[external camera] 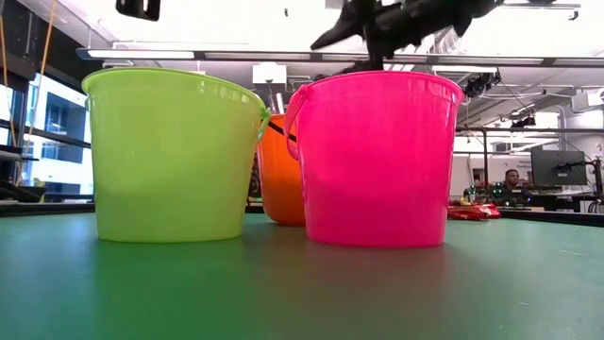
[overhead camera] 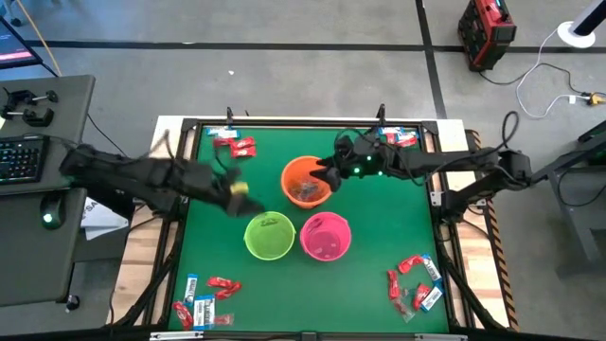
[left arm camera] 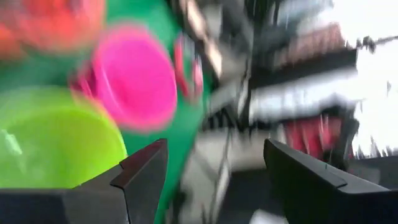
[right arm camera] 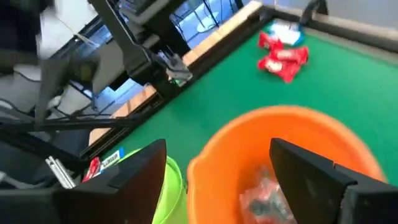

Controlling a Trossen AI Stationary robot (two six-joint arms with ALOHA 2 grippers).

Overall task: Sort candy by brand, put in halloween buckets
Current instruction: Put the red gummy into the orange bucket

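Your right gripper (right arm camera: 214,168) hangs over the orange bucket (overhead camera: 305,181) mid-worktop, fingers spread, clear-wrapped candy (right arm camera: 264,196) inside. Your left gripper (overhead camera: 237,194), fingers apart and empty, sits beside the green bucket (overhead camera: 269,236).

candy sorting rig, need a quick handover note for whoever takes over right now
Right gripper: open, above the orange bucket; nothing between its fingers.
Left gripper: open and empty, just above the green bucket's rim.
Buckets: orange, green and pink bucket clustered mid-table.
Done: clear/silvery candy lies in the orange bucket. The other two look empty.
Left: red and blue-and-white candy still on the mat in four piles: far-left pile, far-right pile, near-left pile, near-right pile.
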